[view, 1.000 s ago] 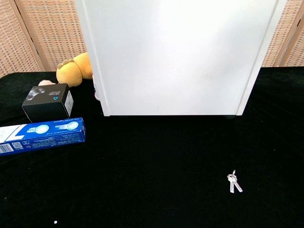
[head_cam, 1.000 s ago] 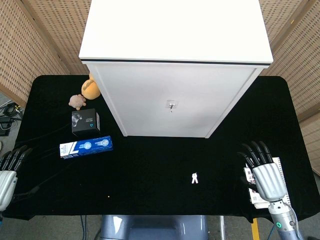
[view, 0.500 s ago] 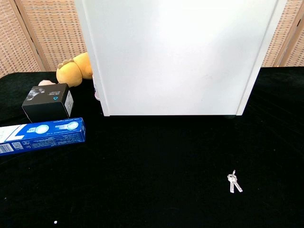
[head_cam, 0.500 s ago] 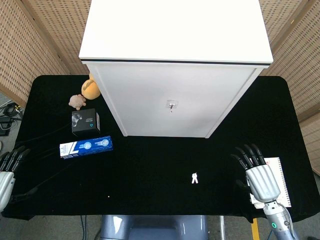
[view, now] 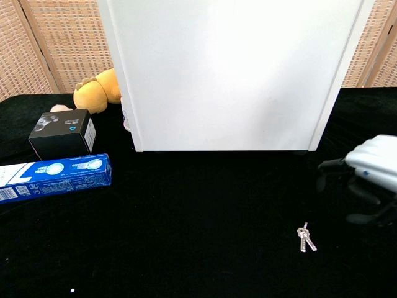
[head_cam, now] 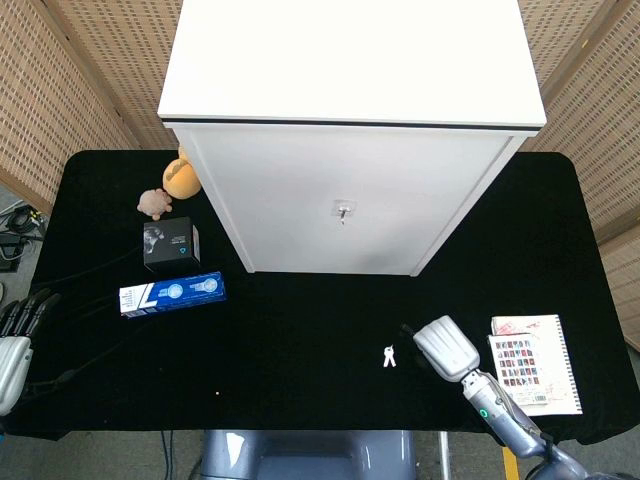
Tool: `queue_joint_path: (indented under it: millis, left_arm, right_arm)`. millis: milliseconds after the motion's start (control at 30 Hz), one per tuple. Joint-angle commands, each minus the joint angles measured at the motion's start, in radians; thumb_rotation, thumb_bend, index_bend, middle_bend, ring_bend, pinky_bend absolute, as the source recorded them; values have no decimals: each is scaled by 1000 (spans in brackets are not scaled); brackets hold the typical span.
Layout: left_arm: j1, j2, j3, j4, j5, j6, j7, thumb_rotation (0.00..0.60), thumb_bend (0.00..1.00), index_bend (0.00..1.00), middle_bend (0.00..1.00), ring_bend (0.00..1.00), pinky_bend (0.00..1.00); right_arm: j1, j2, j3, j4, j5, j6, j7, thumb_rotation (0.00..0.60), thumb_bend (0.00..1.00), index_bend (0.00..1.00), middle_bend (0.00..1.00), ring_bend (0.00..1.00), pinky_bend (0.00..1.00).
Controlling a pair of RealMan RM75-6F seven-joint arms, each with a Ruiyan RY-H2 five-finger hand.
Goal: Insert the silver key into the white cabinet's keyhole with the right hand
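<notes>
The silver key (head_cam: 389, 355) lies flat on the black table, in front of the white cabinet (head_cam: 350, 130); it also shows low in the chest view, the key (view: 305, 238) joined to a second one. The keyhole (head_cam: 342, 210) sits in the middle of the cabinet's front, with a small metal piece in it. My right hand (head_cam: 445, 347) hovers just right of the key, back upward, fingers apart and pointing down, holding nothing; in the chest view the right hand (view: 371, 176) is at the right edge, above and right of the key. My left hand (head_cam: 14, 335) hovers at the far left edge, fingers extended, empty.
A spiral notebook (head_cam: 532, 364) lies at the table's right front. A blue toothpaste box (head_cam: 172, 292), a black box (head_cam: 170, 245), a small brown plush (head_cam: 154, 203) and an orange plush (head_cam: 180, 178) stand left of the cabinet. Wicker screens stand behind.
My right hand has moved left off the notebook toward the key and tipped its fingers downward. The notebook is now uncovered. The key and the left hand have stayed put.
</notes>
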Motion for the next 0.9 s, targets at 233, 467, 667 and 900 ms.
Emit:
queue_joint_path:
  millis: [233, 467, 667, 900]
  left_arm:
    - [-7, -10, -6, 9, -23, -16, 16, 600, 0, 0, 0, 0, 0]
    - [-9, -16, -7, 11, -30, -21, 27, 600, 0, 0, 0, 0, 0]
    - [-9, -18, -7, 11, -32, -22, 30, 600, 0, 0, 0, 0, 0]
    - [-11, -23, -6, 10, -35, -26, 40, 600, 0, 0, 0, 0, 0]
  right_arm:
    - [67, -98, 2, 111, 24, -115, 41, 600, 484, 473, 891, 894, 1000]
    - [82, -133, -14, 162, 7, -121, 51, 600, 545, 504, 892, 894, 1000]
    - [95, -150, -35, 211, -28, -111, 58, 600, 552, 521, 892, 894, 1000]
    - [106, -172, -48, 262, -56, -90, 80, 600, 558, 532, 893, 894, 1000]
